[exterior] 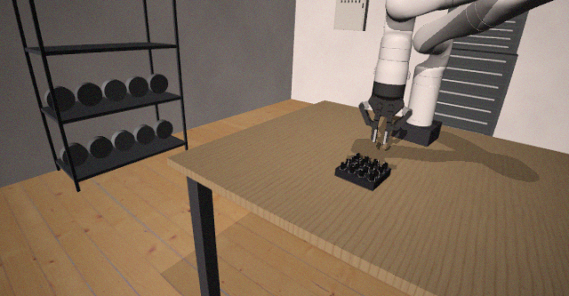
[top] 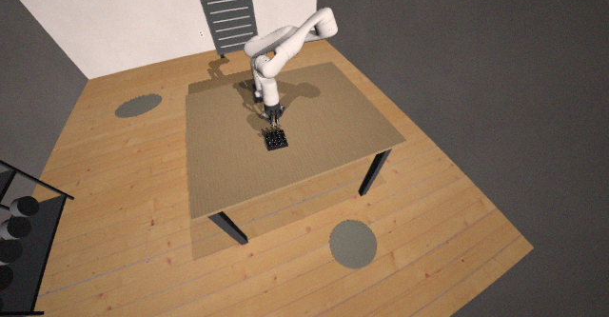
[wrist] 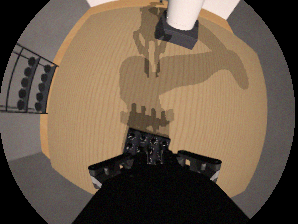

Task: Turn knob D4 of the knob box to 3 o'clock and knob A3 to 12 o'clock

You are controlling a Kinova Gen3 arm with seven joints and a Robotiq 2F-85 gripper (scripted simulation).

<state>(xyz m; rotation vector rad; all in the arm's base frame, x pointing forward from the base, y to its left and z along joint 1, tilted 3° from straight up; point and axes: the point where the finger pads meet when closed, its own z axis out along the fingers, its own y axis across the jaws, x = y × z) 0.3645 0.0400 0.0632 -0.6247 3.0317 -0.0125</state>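
The black knob box [top: 276, 140] [exterior: 356, 181] [wrist: 145, 142] stands flat on the table, with rows of black knobs on top. In the wrist view its lower part is hidden behind the gripper. My gripper [top: 274, 125] [exterior: 380, 143] [wrist: 154, 149] points down above the box's edge on the robot-base side. Its fingers are parted by a narrow gap with nothing between them, and the fingertips are clear above the knobs. The printed names, the socket and the directions of the white lines are too small and dark to read, so I cannot tell where D4 and A3 point.
The wooden table [top: 228, 165] [exterior: 467, 216] [wrist: 90, 100] carries the box and the arm's dark base [exterior: 418, 133] [wrist: 176, 34], which stands beyond the gripper. The arm's shadow lies across the table. A shelf rack [exterior: 120, 109] stands off the table.
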